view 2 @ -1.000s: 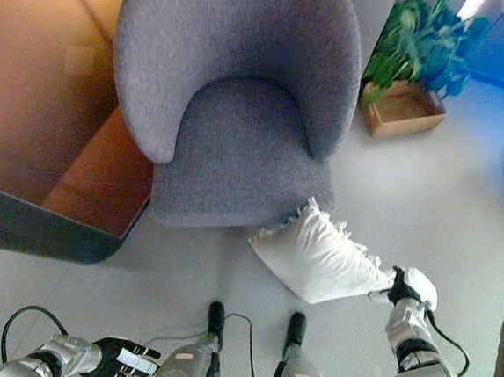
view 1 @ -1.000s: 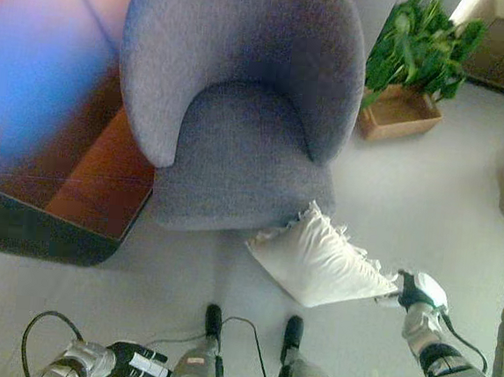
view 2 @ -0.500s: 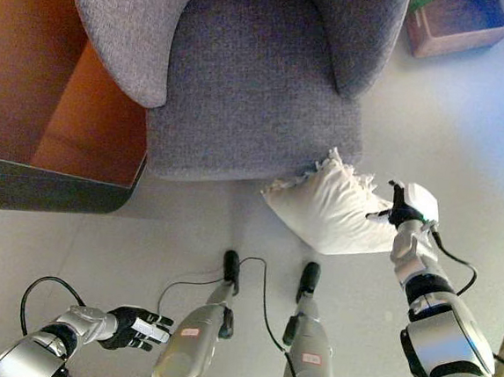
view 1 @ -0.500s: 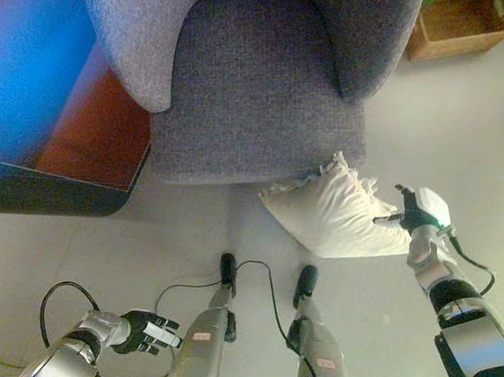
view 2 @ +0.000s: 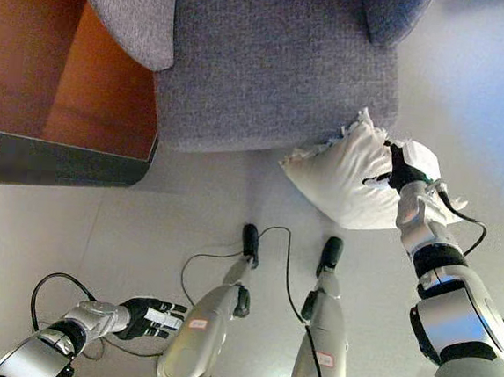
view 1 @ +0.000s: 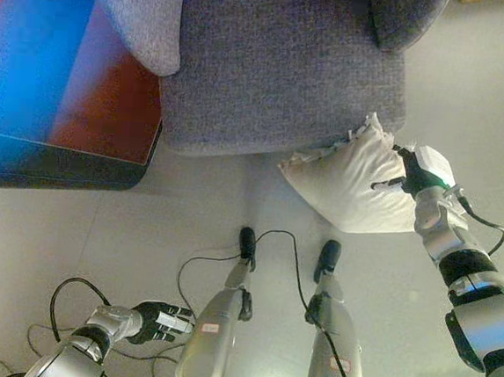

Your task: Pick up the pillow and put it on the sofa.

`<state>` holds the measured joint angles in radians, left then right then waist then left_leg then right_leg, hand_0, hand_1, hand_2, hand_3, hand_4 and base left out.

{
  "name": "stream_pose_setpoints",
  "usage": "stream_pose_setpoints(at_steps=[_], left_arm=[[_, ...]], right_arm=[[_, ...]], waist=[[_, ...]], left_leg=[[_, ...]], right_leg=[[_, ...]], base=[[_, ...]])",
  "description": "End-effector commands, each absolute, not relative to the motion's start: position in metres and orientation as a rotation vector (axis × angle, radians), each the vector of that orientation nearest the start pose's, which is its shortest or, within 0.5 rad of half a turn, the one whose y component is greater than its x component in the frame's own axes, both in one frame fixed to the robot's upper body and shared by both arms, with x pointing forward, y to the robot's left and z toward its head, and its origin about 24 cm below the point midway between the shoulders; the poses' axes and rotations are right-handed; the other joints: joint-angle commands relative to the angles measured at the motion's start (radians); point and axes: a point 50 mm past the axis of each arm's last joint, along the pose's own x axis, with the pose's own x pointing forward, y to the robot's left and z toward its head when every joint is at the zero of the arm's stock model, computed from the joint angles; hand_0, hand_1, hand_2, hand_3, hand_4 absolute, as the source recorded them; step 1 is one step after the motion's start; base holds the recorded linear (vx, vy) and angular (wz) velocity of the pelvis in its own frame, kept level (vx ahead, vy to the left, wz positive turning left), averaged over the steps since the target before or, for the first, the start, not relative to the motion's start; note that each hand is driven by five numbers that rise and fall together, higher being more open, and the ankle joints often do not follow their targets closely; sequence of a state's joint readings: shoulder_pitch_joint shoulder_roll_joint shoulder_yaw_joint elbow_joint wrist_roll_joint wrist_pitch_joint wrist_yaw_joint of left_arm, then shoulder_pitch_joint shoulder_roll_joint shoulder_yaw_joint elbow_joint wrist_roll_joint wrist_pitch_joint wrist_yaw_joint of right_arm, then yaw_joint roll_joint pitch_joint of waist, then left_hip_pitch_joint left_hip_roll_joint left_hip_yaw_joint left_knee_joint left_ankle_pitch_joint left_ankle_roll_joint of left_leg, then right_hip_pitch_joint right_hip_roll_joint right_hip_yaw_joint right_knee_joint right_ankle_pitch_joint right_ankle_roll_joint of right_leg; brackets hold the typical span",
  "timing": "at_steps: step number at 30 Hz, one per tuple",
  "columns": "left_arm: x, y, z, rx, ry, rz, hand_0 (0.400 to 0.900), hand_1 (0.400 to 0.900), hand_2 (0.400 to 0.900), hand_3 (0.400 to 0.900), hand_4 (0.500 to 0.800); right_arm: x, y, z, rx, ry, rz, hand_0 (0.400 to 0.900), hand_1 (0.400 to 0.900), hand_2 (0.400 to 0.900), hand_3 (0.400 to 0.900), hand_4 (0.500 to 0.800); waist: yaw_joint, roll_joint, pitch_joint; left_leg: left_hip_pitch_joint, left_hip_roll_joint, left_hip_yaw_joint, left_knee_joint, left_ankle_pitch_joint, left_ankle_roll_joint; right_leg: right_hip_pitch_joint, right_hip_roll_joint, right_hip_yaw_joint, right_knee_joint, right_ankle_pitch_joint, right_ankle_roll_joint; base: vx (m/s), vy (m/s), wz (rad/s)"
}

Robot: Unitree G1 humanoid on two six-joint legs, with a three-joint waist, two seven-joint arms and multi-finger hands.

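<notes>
White pillow (view 1: 350,181) is lying at the front right corner of the grey sofa (view 1: 281,59), its frilled upper edge touching the seat front, the rest over the pale floor (view 1: 142,232). Right hand (view 1: 415,170) is pressing against the pillow's right end, fingers spread open and not yet gripping it. Left hand (view 2: 151,316) is hanging low at lower left, well apart from the pillow, fingers relaxed and holding nothing. A dark-edged reddish-brown table (view 2: 57,92) is standing just beside the sofa's left side.
</notes>
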<state>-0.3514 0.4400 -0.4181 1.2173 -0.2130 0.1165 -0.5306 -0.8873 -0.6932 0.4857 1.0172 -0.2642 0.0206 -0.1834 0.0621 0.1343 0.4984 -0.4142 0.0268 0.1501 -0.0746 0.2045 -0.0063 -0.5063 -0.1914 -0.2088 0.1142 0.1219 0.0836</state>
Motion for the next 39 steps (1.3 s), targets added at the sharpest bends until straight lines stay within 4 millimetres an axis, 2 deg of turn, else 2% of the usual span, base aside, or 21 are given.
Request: stream_pose_setpoints(at_steps=[1, 11, 18, 21, 22, 23, 38, 39], left_arm=[[0.193, 0.197, -0.124, 0.091, 1.155, -0.576, 0.900, 0.900, 0.900, 0.900, 0.800], [0.196, 0.200, -0.121, 0.076, 1.156, -0.580, 0.900, 0.900, 0.900, 0.900, 0.800], [0.192, 0.198, -0.123, 0.070, 1.163, -0.579, 0.900, 0.900, 0.900, 0.900, 0.800], [0.192, 0.198, -0.124, 0.068, 1.159, -0.579, 0.900, 0.900, 0.900, 0.900, 0.800], [0.190, 0.198, -0.124, 0.068, 1.163, -0.582, 0.900, 0.900, 0.900, 0.900, 0.800], [0.190, 0.198, -0.125, 0.068, 1.161, -0.583, 0.900, 0.900, 0.900, 0.900, 0.800], [0.188, 0.207, -0.123, 0.070, 1.143, -0.578, 0.900, 0.900, 0.900, 0.900, 0.800], [0.189, 0.207, -0.122, 0.071, 1.135, -0.579, 0.900, 0.900, 0.900, 0.900, 0.800]], right_arm=[[0.384, -0.302, 0.213, -1.291, -0.030, -0.335, 0.900, 0.900, 0.900, 0.900, 0.800], [0.391, -0.285, 0.253, -1.319, -0.120, -0.334, 0.900, 0.900, 0.900, 0.900, 0.800], [0.394, -0.276, 0.270, -1.279, -0.150, -0.345, 0.900, 0.900, 0.900, 0.900, 0.800], [0.395, -0.271, 0.273, -1.264, -0.148, -0.282, 0.900, 0.900, 0.900, 0.900, 0.800], [0.395, -0.270, 0.271, -1.267, -0.140, -0.264, 0.590, 0.590, 0.590, 0.590, 0.614], [0.395, -0.269, 0.271, -1.266, -0.133, -0.248, 0.400, 0.400, 0.400, 0.400, 0.500], [0.392, -0.279, 0.275, -1.207, -0.162, -0.265, 0.400, 0.400, 0.400, 0.400, 0.500], [0.392, -0.279, 0.277, -1.203, -0.167, -0.267, 0.400, 0.400, 0.400, 0.400, 0.500]], waist=[[-0.001, 0.014, 0.022], [0.016, 0.043, 0.022], [0.022, 0.059, 0.022], [0.023, 0.061, 0.022], [0.020, 0.058, 0.022], [0.020, 0.058, 0.022], [0.029, 0.041, 0.022], [0.034, 0.043, 0.022]], left_leg=[[-0.095, 0.001, -0.053, 0.134, -0.097, -0.052], [-0.217, 0.006, -0.059, 0.181, -0.083, -0.055], [-0.289, 0.009, -0.063, 0.214, -0.081, -0.056], [-0.312, 0.013, -0.065, 0.231, -0.083, -0.056], [-0.296, 0.007, -0.069, 0.236, -0.106, -0.062], [-0.299, 0.007, -0.070, 0.241, -0.108, -0.062], [-0.270, 0.011, -0.072, 0.234, -0.113, -0.064], [-0.283, 0.016, -0.070, 0.230, -0.090, -0.057]], right_leg=[[-0.075, 0.025, -0.016, 0.176, -0.141, -0.005], [-0.198, 0.014, -0.002, 0.253, -0.156, -0.009], [-0.276, 0.012, 0.013, 0.304, -0.168, -0.014], [-0.301, 0.012, 0.019, 0.322, -0.174, -0.017], [-0.290, 0.006, 0.028, 0.338, -0.205, -0.007], [-0.293, 0.005, 0.029, 0.343, -0.207, -0.008], [-0.256, 0.000, 0.007, 0.328, -0.199, 0.000], [-0.262, 0.005, -0.004, 0.310, -0.169, -0.010]], base=[[0.00, 0.072, 0.04], [0.00, 0.039, 0.05], [0.00, 0.032, 0.02], [0.02, 0.004, 0.01], [0.07, -0.002, 0.04], [0.07, -0.010, 0.05], [-0.01, -0.003, 0.00], [-0.10, -0.009, -0.05]])
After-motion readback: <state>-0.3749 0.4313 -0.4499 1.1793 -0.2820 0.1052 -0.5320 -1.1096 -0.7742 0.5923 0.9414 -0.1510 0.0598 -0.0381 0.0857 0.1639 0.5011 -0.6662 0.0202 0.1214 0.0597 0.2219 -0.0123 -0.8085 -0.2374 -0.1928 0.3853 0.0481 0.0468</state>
